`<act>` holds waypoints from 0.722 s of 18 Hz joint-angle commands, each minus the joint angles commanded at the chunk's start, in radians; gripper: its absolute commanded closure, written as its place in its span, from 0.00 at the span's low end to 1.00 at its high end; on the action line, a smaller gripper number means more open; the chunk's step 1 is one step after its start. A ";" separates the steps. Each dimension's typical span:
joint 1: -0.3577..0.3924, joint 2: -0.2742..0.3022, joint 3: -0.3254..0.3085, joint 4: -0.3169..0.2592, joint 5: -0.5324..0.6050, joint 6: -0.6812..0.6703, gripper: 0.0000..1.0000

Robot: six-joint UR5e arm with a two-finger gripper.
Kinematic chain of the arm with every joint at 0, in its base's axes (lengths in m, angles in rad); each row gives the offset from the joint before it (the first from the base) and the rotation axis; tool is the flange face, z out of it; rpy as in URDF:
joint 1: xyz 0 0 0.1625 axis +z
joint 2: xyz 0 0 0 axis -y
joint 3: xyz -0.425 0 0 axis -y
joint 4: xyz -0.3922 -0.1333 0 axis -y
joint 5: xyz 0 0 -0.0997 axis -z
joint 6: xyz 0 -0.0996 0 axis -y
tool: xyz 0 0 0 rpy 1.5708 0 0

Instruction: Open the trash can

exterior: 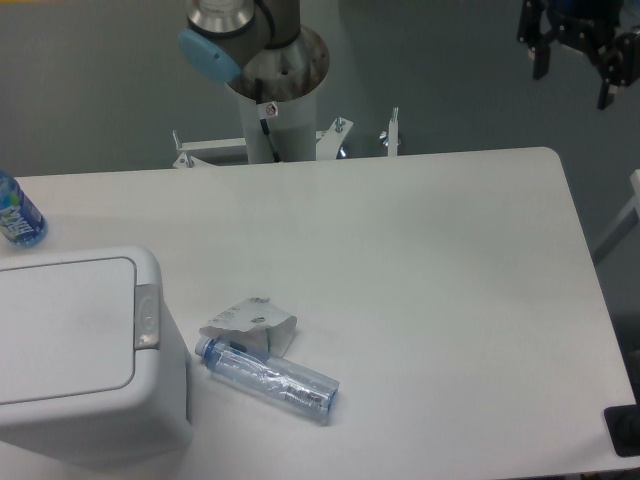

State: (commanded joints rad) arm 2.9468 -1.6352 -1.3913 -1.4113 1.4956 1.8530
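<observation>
The trash can [80, 350] is a big white boxy bin at the table's front left corner. Its flat lid lies shut, and a small grey push-button [147, 316] sits on its right rim. My gripper [573, 75] hangs high at the top right, beyond the table's far right corner and far from the bin. Its dark fingers [541, 60] are spread apart with nothing between them, so it is open.
A clear plastic bottle [270, 375] lies on its side just right of the bin, beside a crumpled white carton [250, 325]. A blue-labelled bottle [15, 212] stands at the left edge. The arm's base column [275, 100] rises behind the table's far edge.
</observation>
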 joint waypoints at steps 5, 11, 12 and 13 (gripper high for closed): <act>-0.003 0.000 0.000 0.000 0.000 0.000 0.00; -0.011 0.008 -0.009 -0.002 -0.027 -0.005 0.00; -0.014 0.018 -0.023 -0.002 -0.038 -0.012 0.00; -0.017 0.028 -0.037 -0.002 -0.052 -0.041 0.00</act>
State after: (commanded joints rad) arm 2.9299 -1.6077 -1.4280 -1.4128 1.4436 1.8119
